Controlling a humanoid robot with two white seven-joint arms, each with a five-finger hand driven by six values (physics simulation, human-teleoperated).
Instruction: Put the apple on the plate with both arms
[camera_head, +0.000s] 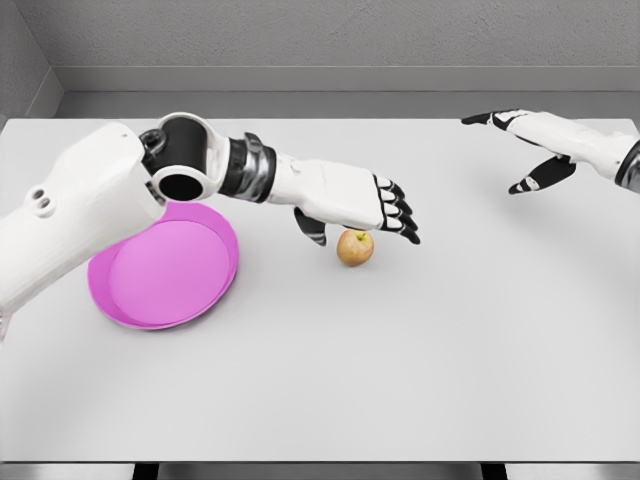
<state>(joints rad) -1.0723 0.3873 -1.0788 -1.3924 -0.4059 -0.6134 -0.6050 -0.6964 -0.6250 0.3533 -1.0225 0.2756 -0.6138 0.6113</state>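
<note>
A small yellow-red apple (355, 247) sits on the white table near the middle. My left hand (372, 217) hovers just above and behind it, fingers spread and thumb hanging to the apple's left, holding nothing. A pink plate (170, 270) lies at the left, partly hidden under my left forearm. My right hand (525, 150) is raised at the far right, open, well away from the apple.
The white table (420, 360) spans the view, with its front edge at the bottom. A grey wall rises behind its far edge.
</note>
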